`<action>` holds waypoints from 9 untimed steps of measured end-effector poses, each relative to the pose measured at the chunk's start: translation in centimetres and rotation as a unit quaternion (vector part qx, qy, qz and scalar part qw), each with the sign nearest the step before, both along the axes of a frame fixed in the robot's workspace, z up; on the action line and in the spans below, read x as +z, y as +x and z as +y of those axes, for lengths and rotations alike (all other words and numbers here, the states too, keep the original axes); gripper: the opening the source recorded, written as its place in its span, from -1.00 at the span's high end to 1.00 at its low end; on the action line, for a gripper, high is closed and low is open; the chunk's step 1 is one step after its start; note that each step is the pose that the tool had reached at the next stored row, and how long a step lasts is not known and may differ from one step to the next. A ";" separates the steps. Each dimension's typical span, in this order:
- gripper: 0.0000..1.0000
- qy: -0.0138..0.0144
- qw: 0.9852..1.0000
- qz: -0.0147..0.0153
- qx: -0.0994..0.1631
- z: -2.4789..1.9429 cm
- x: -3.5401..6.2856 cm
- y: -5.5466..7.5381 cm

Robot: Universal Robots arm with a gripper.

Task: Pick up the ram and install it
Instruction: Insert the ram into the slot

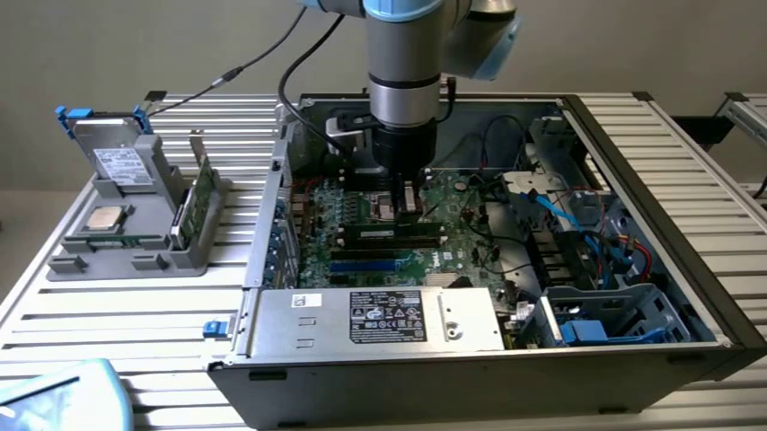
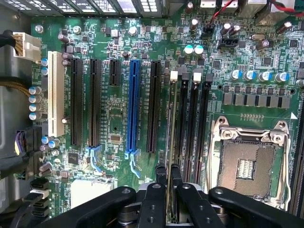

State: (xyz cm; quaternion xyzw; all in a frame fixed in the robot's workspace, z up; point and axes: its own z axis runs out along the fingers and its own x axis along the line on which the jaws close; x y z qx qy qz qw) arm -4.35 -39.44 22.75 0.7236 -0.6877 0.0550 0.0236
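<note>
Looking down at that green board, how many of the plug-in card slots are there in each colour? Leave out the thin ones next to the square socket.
White slot: 1
Blue slot: 1
Black slots: 4 (three long, one short)
Total: 6

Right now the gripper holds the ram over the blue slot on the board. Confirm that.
Wrong. The wrist view shows the gripper holding the ram over the black memory slots beside the processor socket; the blue slot lies off to one side.
</note>
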 end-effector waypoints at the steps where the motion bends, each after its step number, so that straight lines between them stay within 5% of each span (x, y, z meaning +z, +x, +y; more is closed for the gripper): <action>1: 0.72 -0.001 1.000 0.000 0.000 0.04 -0.02 0.0; 9: 0.72 -0.001 1.000 0.000 0.000 0.30 -0.13 0.0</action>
